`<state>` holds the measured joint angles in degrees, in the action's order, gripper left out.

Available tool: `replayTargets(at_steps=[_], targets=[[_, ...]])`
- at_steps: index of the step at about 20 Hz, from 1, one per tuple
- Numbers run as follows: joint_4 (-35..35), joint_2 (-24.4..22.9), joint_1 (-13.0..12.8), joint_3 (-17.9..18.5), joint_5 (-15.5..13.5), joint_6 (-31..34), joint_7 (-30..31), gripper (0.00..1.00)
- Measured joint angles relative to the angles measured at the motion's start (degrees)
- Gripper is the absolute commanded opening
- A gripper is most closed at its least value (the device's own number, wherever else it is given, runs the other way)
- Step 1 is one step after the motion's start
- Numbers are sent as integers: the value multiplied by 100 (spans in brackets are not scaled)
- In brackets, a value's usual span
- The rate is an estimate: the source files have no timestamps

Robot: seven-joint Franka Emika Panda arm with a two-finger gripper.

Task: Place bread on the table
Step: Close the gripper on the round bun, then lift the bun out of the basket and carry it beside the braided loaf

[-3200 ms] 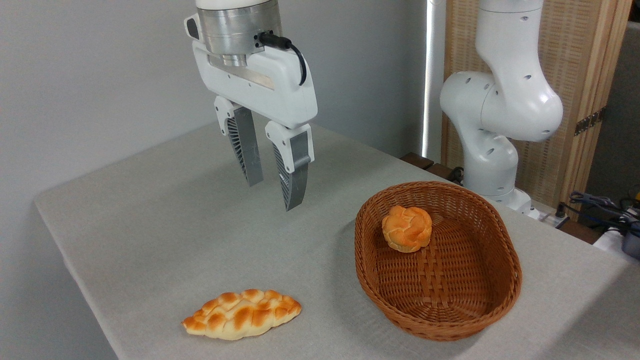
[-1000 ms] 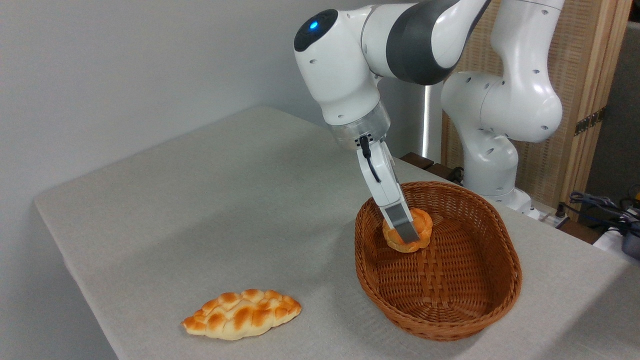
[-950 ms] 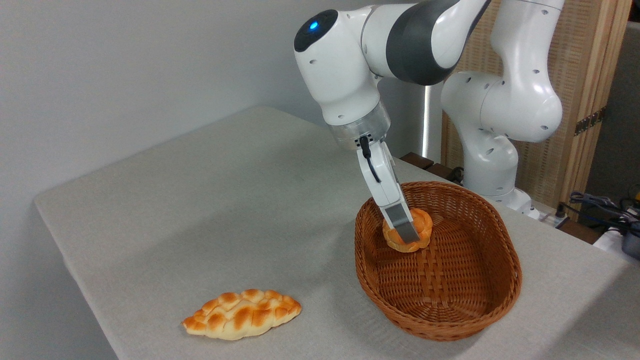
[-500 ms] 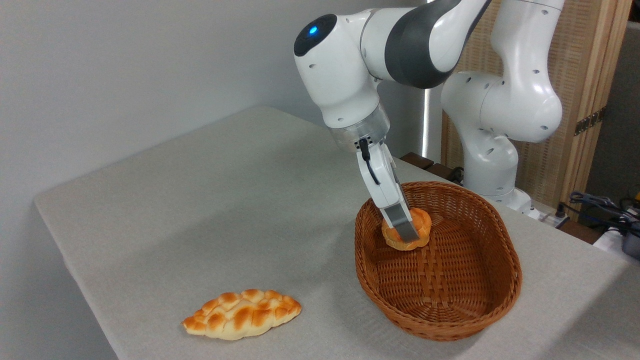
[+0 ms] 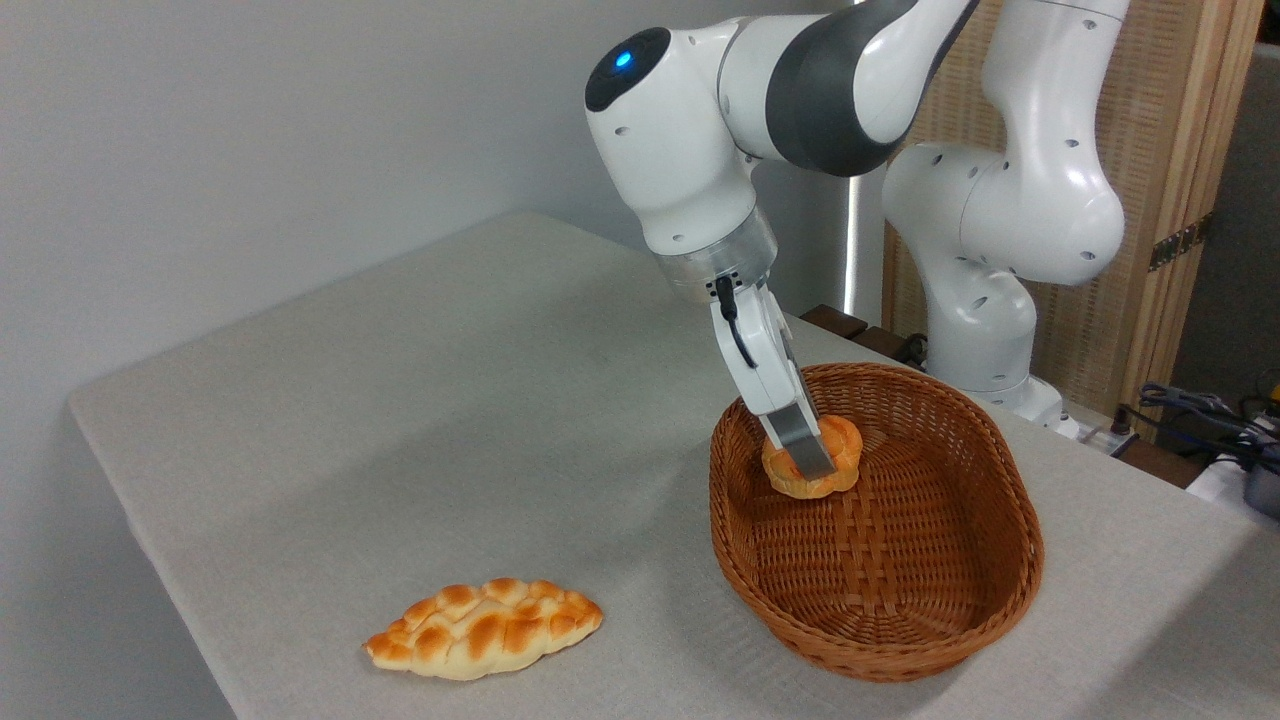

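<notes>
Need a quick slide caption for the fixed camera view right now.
Gripper closing on the round bun inside the wicker basket; braided loaf on the table.

Bread (image 5: pixel 835 470): its middle sits behind the near finger, so you can't see it.
Fingers (image 5: pixel 800 445): you see one only; the far one is hidden.
Bench (image 5: pixel 420 400): cut off by the frame beyond the basket (image 5: pixel 900 640).

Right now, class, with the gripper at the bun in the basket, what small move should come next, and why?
Probably finish closing the grip. The gripper is only starting to shut on the round bun, which still sits low inside the wicker basket, below its rim. It should clear that rim before swinging toward the table.
</notes>
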<state>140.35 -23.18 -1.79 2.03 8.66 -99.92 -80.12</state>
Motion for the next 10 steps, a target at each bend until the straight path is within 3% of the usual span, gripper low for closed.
replayTargets(at_steps=[10], targets=[[-279,-28,0,0,7,205,-1,20]])
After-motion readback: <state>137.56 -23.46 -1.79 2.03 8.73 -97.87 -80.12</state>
